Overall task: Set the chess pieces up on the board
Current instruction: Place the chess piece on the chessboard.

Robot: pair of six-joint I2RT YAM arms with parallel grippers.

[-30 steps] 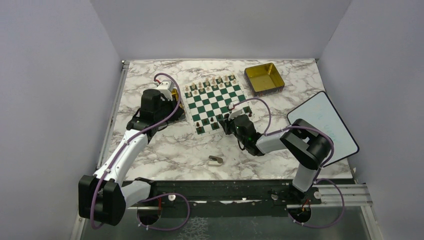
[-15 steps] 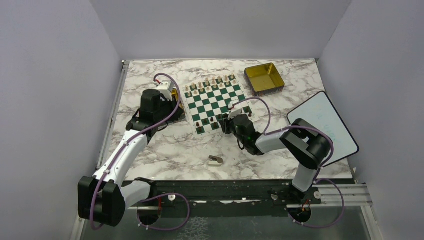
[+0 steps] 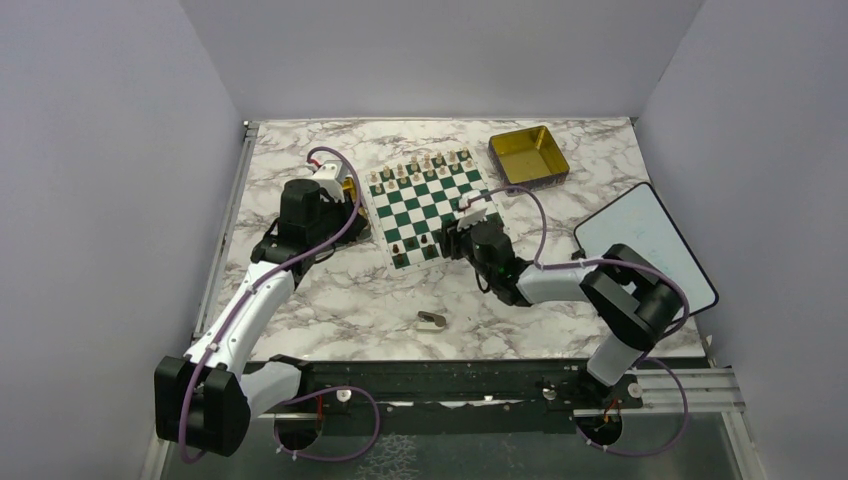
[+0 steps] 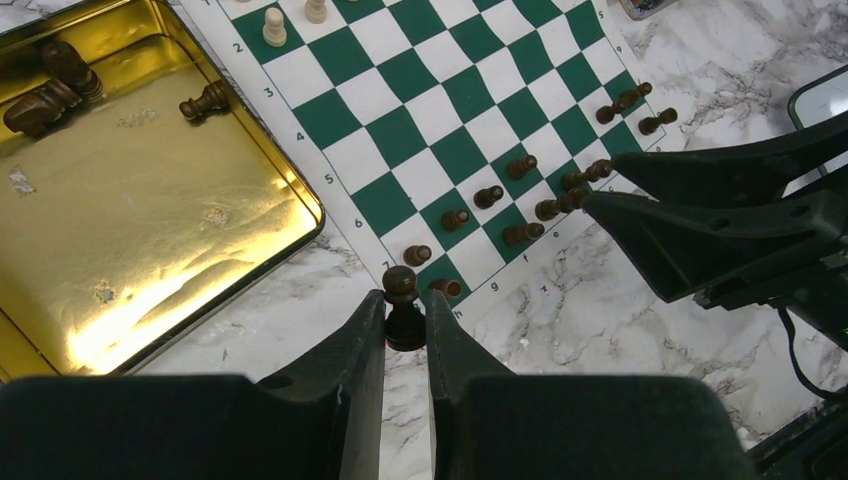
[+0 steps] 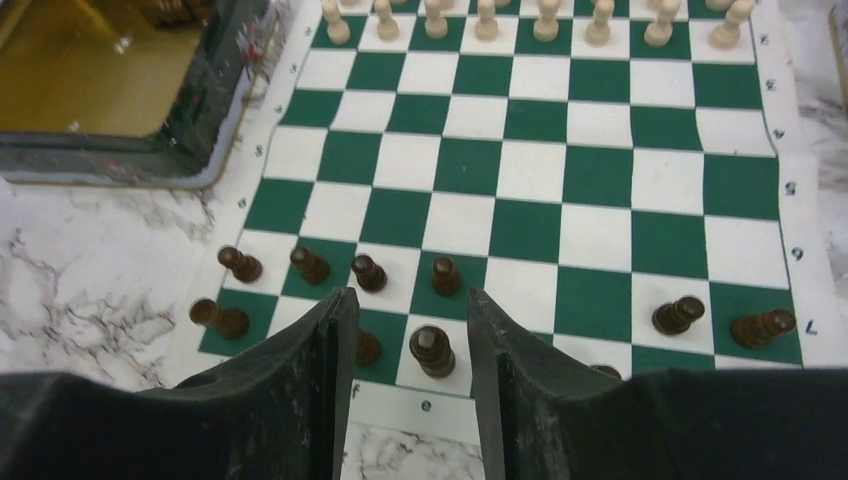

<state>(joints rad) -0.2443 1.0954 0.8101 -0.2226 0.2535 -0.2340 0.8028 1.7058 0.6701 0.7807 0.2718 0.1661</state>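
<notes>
Only your left wrist view shows the left end effector (image 4: 405,318) clamped on a dark chess piece (image 4: 401,284) at the corner of the board (image 4: 440,110). The right wrist view shows the right end effector (image 5: 408,298) parted around a standing dark piece (image 5: 432,350). Overhead, the right elbow (image 3: 640,300) has swung outward.

**Top external:** fixed, high above and behind the arm bases, tilted down and forward. Distant; takes in the whole worktop (image 3: 330,290), with the board (image 3: 430,205) small near centre.

**Left wrist:** close, behind its own jaws, looking steeply down on one board corner and the gold tin (image 4: 150,230) beside it.

**Right wrist:** close and low behind its own jaws, facing along the board from the dark chess pieces (image 5: 432,350) toward the cream row (image 5: 545,20).

**Shared:** the board appears in all three. The left wrist view also catches the right gripper (image 4: 600,180).
</notes>
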